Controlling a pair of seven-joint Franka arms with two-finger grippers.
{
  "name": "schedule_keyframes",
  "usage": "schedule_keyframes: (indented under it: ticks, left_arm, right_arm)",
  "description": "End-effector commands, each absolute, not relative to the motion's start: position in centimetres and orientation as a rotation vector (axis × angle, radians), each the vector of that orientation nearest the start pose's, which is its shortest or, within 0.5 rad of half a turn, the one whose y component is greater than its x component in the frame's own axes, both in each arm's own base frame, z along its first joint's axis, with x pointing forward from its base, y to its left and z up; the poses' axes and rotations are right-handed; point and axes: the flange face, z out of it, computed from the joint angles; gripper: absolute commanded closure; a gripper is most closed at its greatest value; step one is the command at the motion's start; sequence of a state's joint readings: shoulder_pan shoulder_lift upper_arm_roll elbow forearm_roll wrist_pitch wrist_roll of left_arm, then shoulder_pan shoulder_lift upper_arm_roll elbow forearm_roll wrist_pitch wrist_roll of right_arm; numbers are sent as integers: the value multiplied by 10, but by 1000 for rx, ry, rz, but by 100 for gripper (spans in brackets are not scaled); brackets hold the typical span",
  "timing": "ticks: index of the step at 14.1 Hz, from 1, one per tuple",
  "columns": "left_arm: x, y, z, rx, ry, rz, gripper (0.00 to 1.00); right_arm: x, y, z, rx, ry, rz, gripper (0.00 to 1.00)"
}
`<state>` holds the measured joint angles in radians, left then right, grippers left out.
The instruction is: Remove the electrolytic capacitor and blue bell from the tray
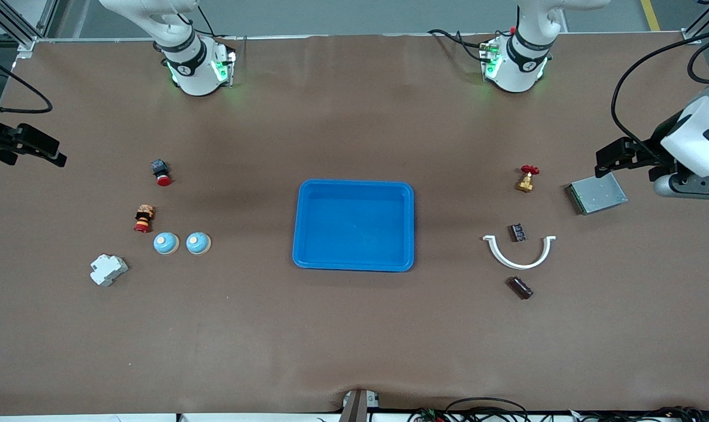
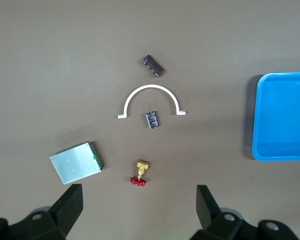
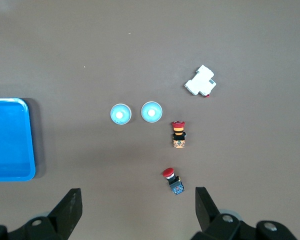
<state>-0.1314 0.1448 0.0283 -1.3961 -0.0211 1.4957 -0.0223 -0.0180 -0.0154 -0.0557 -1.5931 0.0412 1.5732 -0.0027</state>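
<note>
Since the tray [image 1: 354, 225] sits empty, I see both bells [image 1: 166, 243] and capacitor [image 1: 520, 288] outside it, left gripper [image 2: 140, 210] and right gripper [image 3: 137, 210] spread wide, waiting.

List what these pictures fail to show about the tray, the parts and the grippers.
- Tray: cut off by the frame edge in both wrist views; only the front view shows it whole, with nothing in it.
- Capacitor: markings too small to read in any view.
- Left gripper and right gripper: open fingers partly cut off by the wrist frames' edges.
</note>
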Motion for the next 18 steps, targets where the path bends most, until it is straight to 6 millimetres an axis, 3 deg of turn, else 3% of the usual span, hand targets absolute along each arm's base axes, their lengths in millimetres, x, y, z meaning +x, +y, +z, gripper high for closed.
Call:
schedule_keyframes:
  ticks: [1, 9, 18]
  left_arm:
    - [587, -62, 612, -3167, 81, 108, 0]
    - [571, -53, 599, -3173, 15, 109, 0]
    - [570, -58, 606, -3167, 34, 79, 0]
  right_arm:
    - [548, -36, 623, -3081, 128, 11, 0]
    - [547, -36, 622, -3081, 125, 16, 0]
    - [548, -35, 622, -3081, 123, 13, 0]
